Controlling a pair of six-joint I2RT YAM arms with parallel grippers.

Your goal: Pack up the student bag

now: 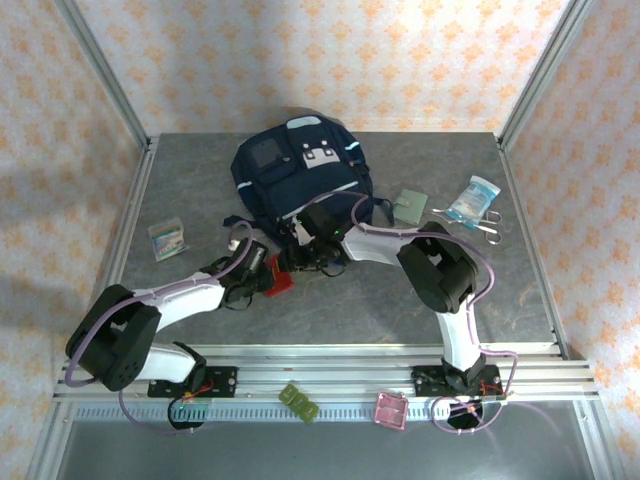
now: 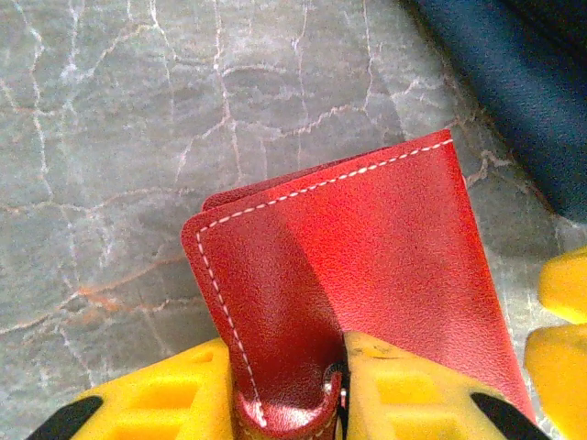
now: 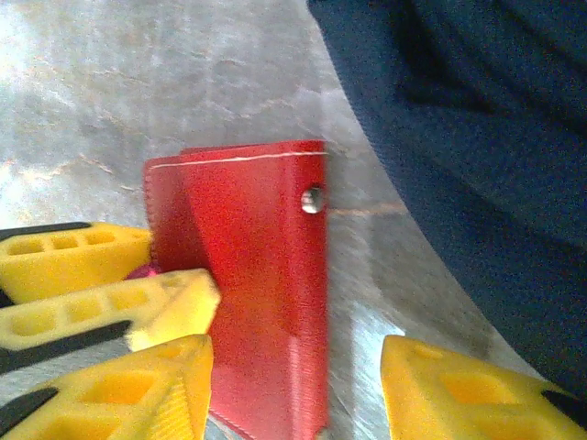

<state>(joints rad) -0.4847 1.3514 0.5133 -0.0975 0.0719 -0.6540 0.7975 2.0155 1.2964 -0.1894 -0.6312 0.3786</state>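
Your left jaws pinch the wallet (image 2: 358, 266) at its stitched edge; right jaws spread astride it. Expect a floppy bag (image 1: 300, 170): grip its rim.

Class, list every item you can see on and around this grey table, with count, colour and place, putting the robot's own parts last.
navy-blue fabric backpack: one, navy with grey patches, back centre of the table.
red stitched leather wallet: one, red, in front of the backpack.
clear packet of coloured items: one, mixed colours, table's left side.
flat grey-green card: one, grey-green, right of the backpack.
blue-white plastic pack: one, blue and white, far right.
metal scissors: one pair, silver, beside that pack.
small green piece: one, green, front rail.
small pink piece: one, pink, front rail.
left gripper: one, yellow fingers, shut on the wallet.
right gripper: one, yellow fingers, open, wallet partly between its fingers.
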